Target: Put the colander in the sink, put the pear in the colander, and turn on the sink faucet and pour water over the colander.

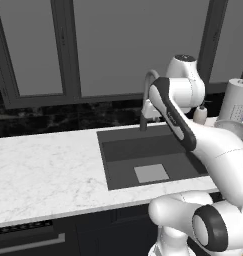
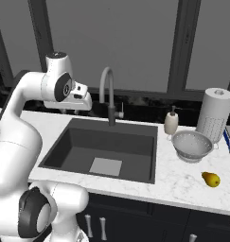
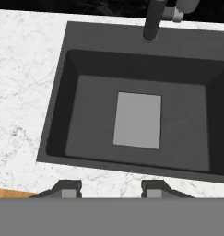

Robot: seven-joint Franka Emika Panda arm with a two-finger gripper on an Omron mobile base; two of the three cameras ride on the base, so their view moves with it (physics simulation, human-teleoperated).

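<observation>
My pincer [image 3: 111, 188], tips apart and empty, hangs above the sink [image 2: 64, 142]; the colander [image 2: 192, 145] sits on the worktop [image 2: 182, 182] right of it, pear [image 2: 210, 179] nearby, so I must swing right, grip its rim

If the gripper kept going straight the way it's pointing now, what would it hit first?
Probably the sink floor. The gripper, jaws apart and holding nothing, looks down into the basin with nothing between, though it may strike the front rim first; depth is hard to judge.
</observation>
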